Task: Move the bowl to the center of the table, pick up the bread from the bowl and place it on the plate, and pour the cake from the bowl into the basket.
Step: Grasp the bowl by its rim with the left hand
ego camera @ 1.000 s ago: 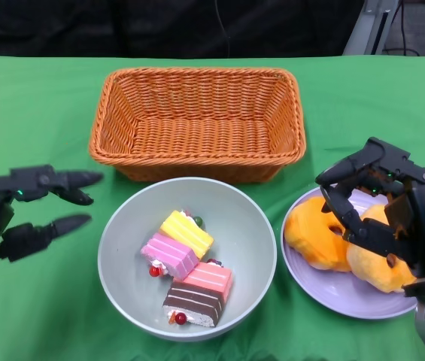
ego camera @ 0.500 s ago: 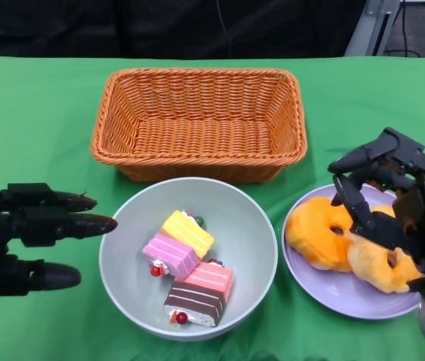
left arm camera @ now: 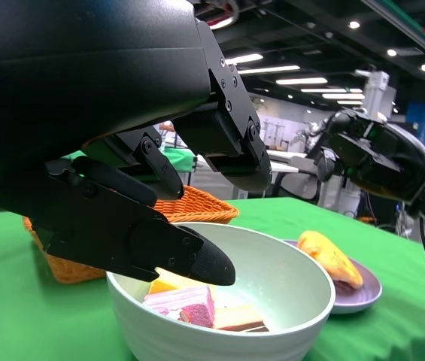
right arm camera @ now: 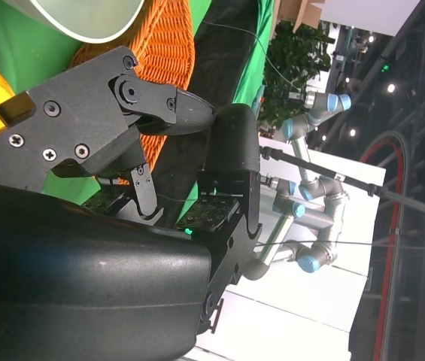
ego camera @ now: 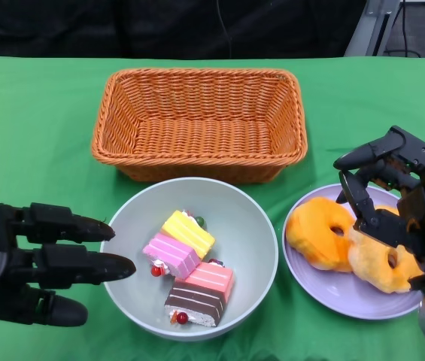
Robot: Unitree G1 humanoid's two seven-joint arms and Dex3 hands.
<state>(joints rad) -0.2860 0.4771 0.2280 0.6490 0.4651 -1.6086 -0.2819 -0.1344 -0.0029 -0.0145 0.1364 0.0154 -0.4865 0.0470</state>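
Head view. The pale grey-green round bowl (ego camera: 188, 258) sits near table centre, just at 6 o'clock of the orange woven wicker basket (ego camera: 198, 124). Inside it I see only the cake: a yellow striped slice (ego camera: 187, 232), a pink striped slice (ego camera: 169, 254) and a pink-and-chocolate slice (ego camera: 198, 292). Both orange ring-shaped bread pieces (ego camera: 345, 245) lie on the lilac round plate (ego camera: 332, 289) at 3 o'clock of the bowl.

I judge the first two steps done; the pour is the step in hand.

My left hand (ego camera: 33, 261) is at the bowl's 9 o'clock, holding nothing, fingers extended and apart, tips at the rim. The left wrist view shows fingers (left arm camera: 141, 241) just over the rim; contact I cannot confirm.

My right hand (ego camera: 396, 197) hovers over the plate's 2 o'clock side, fingers closed, gripping nothing; whether it touches the bread I cannot tell.

Next move, as I read it: secure a firm rim grip, lift, carry toward 12 o'clock, tip over the basket wall.
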